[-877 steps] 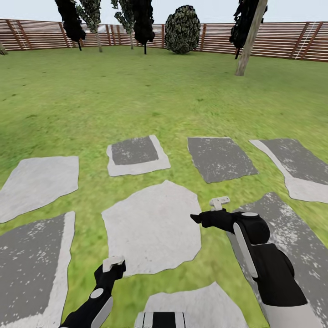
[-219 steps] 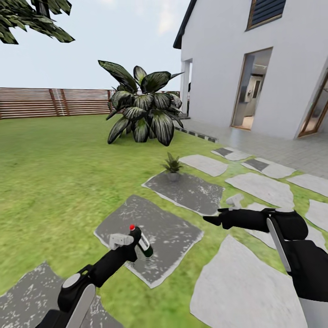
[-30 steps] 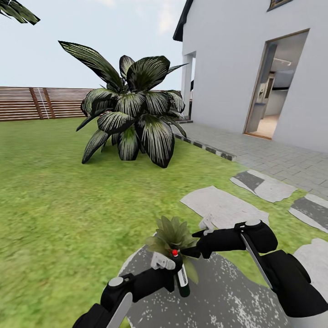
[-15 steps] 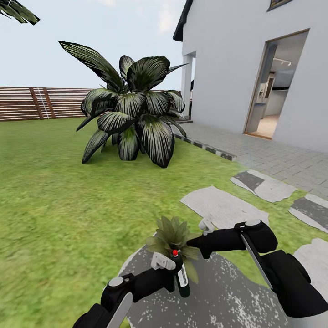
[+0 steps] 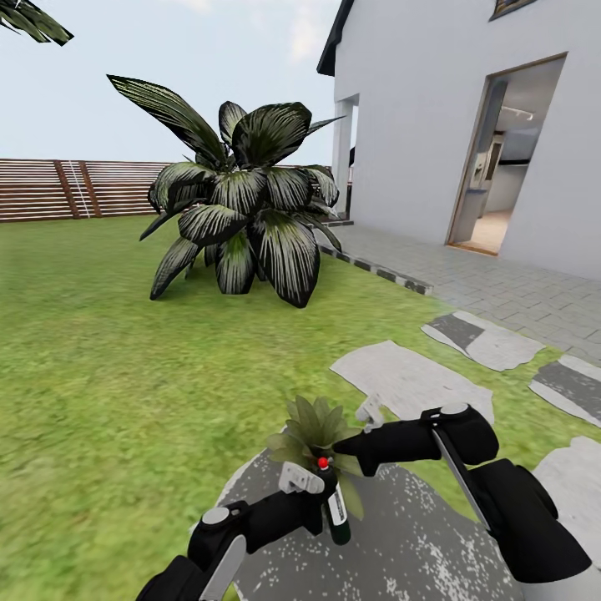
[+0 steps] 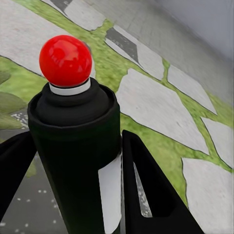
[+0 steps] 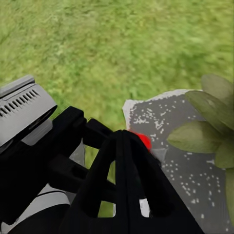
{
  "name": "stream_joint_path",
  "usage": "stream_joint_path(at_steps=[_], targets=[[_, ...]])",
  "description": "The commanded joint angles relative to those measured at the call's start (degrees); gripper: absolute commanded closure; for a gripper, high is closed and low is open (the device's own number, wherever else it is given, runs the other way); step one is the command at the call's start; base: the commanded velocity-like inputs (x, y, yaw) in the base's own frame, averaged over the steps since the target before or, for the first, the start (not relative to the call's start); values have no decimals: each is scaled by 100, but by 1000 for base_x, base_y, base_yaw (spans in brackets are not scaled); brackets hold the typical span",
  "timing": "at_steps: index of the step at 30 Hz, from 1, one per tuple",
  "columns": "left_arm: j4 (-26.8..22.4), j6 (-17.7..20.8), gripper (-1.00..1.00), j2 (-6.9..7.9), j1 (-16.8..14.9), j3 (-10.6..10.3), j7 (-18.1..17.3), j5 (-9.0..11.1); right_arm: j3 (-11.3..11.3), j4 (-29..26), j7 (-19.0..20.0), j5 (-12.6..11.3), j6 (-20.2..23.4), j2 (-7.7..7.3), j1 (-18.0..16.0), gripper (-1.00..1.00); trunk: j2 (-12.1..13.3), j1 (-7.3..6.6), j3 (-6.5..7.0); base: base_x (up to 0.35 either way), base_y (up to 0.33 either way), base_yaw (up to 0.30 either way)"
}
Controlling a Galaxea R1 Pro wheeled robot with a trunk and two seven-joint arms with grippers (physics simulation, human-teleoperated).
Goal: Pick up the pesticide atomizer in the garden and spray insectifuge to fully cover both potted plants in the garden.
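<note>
Nearest in, the left gripper [image 5: 321,499] was clenched around the pesticide atomizer [image 5: 334,505], bottle upright, red button on top, label band facing out. The left wrist view showed why it sat so steady: dark fingers [image 6: 146,185] pressed on either side of the bottle body [image 6: 78,161], leaving the red cap free to be pushed. At about one o'clock from it hung the right gripper [image 5: 346,442], its fingers pinched together on nothing, tip hovering just above that red button; I'd say it was lined up to press. Right behind both sat the potted plant [image 5: 310,426], leaves touching the edge of the speckled stone slab [image 5: 417,542], so the nozzle was already near its target. Room was tight between the two claws, open to the nine o'clock side over lawn [image 5: 100,384]. Further off at eleven o'clock stood the big broad-leaved shrub [image 5: 238,217], then the slat fence [image 5: 50,190]; the white house [image 5: 467,125] filled two o'clock.
</note>
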Motion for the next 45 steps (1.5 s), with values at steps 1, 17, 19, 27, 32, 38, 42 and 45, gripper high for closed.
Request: stream_joint_path(at_steps=[1, 17, 19, 27, 32, 38, 42, 45], targets=[[13, 52, 100, -13, -15, 4, -4, 54, 14, -6, 50, 57, 20, 0, -5, 100, -3, -1, -6, 0, 0, 0], [-88, 45, 100, 25, -89, -5, -75, 57, 115, 3, 48, 67, 29, 2, -5, 100, -3, -1, -6, 0, 0, 0], [-93, 44, 100, 19, -89, -13, -76, 62, 110, 3, 48, 63, 29, 2, -5, 100, -3, -1, -6, 0, 0, 0], [-94, 47, 100, -13, -89, -27, -76, 61, 113, 3, 48, 60, 29, 2, -5, 100, -3, -1, -6, 0, 0, 0], [-102, 45, 100, -9, -89, -93, -77, 60, 114, 3, 48, 58, 29, 2, -5, 100, -3, -1, -6, 0, 0, 0], [-309, 43, 100, 31, -89, -123, -78, 63, 96, 3, 48, 57, 29, 2, -5, 100, -3, -1, -6, 0, 0, 0], [-355, 43, 100, 42, -89, -122, -83, 65, 98, 3, 48, 57, 29, 2, -5, 100, -3, -1, -6, 0, 0, 0], [-390, 43, 100, 44, -88, -120, -85, 67, 105, 3, 48, 59, 29, 2, -5, 100, -3, -1, -6, 0, 0, 0]])
